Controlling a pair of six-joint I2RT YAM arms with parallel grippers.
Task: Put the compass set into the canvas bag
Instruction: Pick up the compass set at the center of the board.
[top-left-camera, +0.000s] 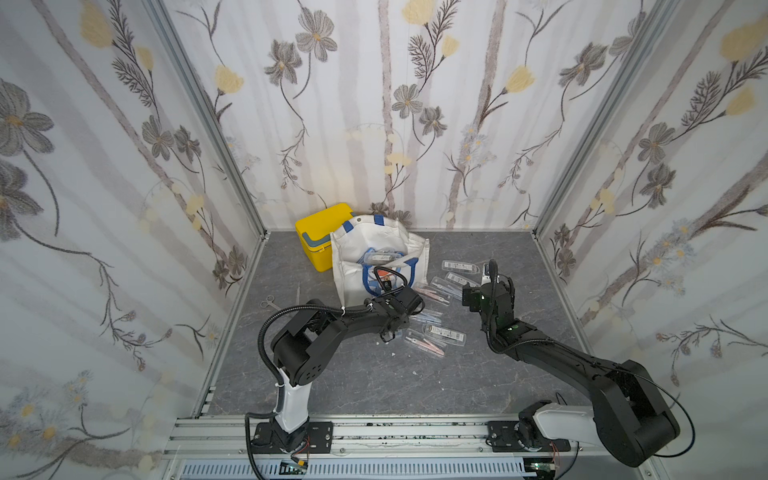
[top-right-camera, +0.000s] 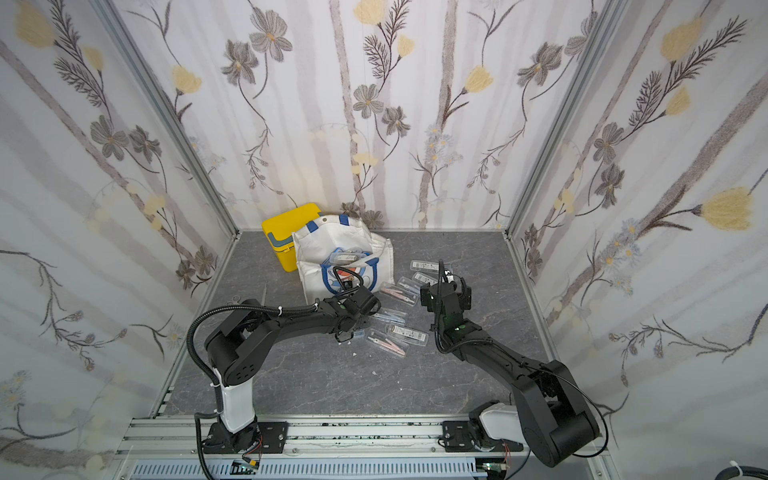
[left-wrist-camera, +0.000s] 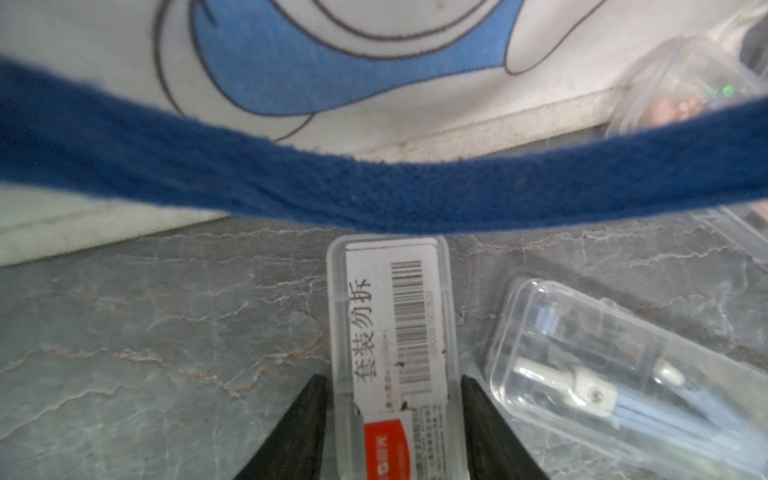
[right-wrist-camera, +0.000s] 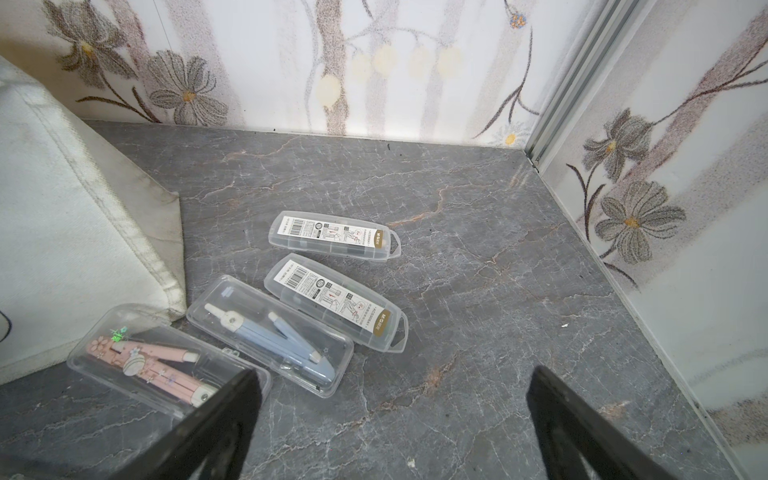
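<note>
Soft, even light, faint shadows; top views bow at the edges; the blue handle (left-wrist-camera: 374, 195) blurs against the left wrist lens.

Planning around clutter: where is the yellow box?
In both top views, the yellow box sits by the back wall, just left of the canvas bag.

So everything is carried by a grey marble-look tabletop (top-left-camera: 374, 382). A yellow box (top-left-camera: 318, 239) is parked at the back, with the canvas bag (top-left-camera: 353, 286) stood just beside it. To the bag's right, clear compass cases are scattered: a far labelled case (right-wrist-camera: 334, 235), a near labelled case (right-wrist-camera: 336, 307), a blue-compass case (right-wrist-camera: 270, 334) and a pink-compass case (right-wrist-camera: 166, 365). A barcode-labelled case (left-wrist-camera: 395, 332) is laid flat in front of the bag. Small scissors (top-left-camera: 269, 302) are seen near the left edge.
</note>
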